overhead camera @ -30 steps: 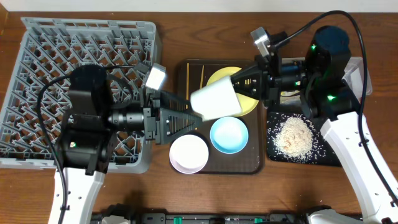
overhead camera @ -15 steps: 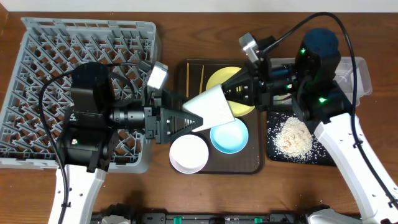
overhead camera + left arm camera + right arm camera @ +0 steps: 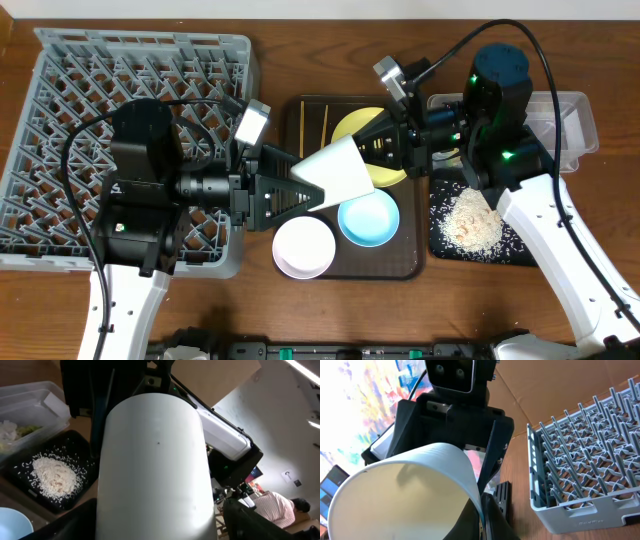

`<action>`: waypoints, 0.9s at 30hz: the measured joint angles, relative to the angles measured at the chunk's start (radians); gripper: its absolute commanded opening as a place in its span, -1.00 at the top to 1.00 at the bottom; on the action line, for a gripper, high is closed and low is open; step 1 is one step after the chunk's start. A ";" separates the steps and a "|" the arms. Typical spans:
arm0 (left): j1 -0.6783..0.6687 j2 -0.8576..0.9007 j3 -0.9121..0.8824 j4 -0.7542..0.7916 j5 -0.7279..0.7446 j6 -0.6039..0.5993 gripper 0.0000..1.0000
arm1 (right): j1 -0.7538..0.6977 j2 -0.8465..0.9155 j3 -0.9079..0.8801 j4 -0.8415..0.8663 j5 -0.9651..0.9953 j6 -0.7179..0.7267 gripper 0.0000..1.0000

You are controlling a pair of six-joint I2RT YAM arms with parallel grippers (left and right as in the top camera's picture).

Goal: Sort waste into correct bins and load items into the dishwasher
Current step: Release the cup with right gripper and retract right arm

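Overhead, the white cup point(image 3: 340, 172) hangs tilted on its side above the brown tray point(image 3: 410, 255), between the two arms. The right pincer point(image 3: 378, 150) is clamped on its rim. The left pincer point(image 3: 318, 190) is spread wide, with the cup's base between its fingers (contact cannot be told). The yellow plate point(image 3: 355, 125) and light blue bowl point(image 3: 368, 217) sit on the tray beneath.

From the left wrist, the cup fills the frame, one dark finger point(image 3: 260, 520) at each lower corner. Rice scraps point(image 3: 52, 474) lie on the black tray point(image 3: 80, 442) behind.

From the right wrist, a finger point(image 3: 487, 517) nips the cup's wall. The dish rack point(image 3: 590, 450) stands on the surface point(image 3: 520, 475) beyond.
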State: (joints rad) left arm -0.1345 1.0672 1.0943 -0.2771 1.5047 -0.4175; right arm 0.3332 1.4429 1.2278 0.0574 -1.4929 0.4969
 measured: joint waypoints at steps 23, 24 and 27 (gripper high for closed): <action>0.000 -0.001 0.000 -0.072 -0.068 0.004 -0.23 | 0.003 0.002 0.000 0.010 0.006 0.002 0.09; 0.000 -0.001 0.000 -0.098 -0.093 0.007 -0.23 | -0.004 0.002 0.000 0.013 0.005 0.002 0.05; 0.002 -0.003 0.000 -0.181 -0.177 0.020 -0.24 | -0.056 0.004 0.000 0.012 0.010 0.008 -0.13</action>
State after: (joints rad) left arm -0.1329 1.0641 1.0946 -0.4580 1.3277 -0.3977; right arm 0.2768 1.4467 1.2278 0.0696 -1.4830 0.5053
